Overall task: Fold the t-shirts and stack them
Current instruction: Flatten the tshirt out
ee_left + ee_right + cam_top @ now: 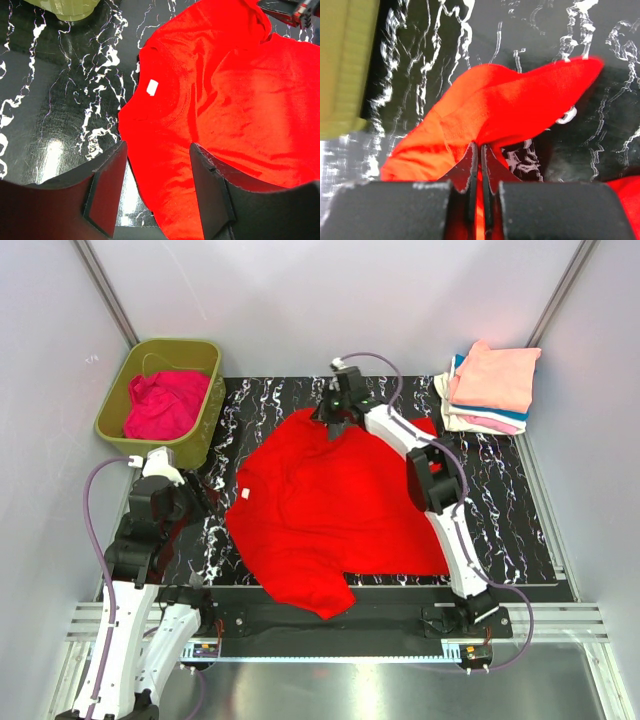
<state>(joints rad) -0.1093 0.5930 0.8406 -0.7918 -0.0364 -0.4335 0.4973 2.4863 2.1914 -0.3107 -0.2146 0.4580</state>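
A bright red t-shirt (340, 505) lies spread on the black marbled mat, collar and white label (152, 86) toward the left. My right gripper (333, 422) is at the shirt's far edge, shut on a fold of its red cloth (510, 100), which bunches up just past the closed tips (481, 147). Hovering over the shirt's left edge near the collar, my left gripper (159, 150) stands open with nothing between its fingers. A magenta-pink t-shirt (165, 405) lies crumpled in the tub. Folded t-shirts (490, 390), peach on top, are stacked at the back right.
The olive-green tub (205, 415) stands at the back left, off the mat's corner, and its wall (345, 65) is close to my left gripper. Grey walls close in both sides and the back. A metal rail (320, 625) runs along the near edge.
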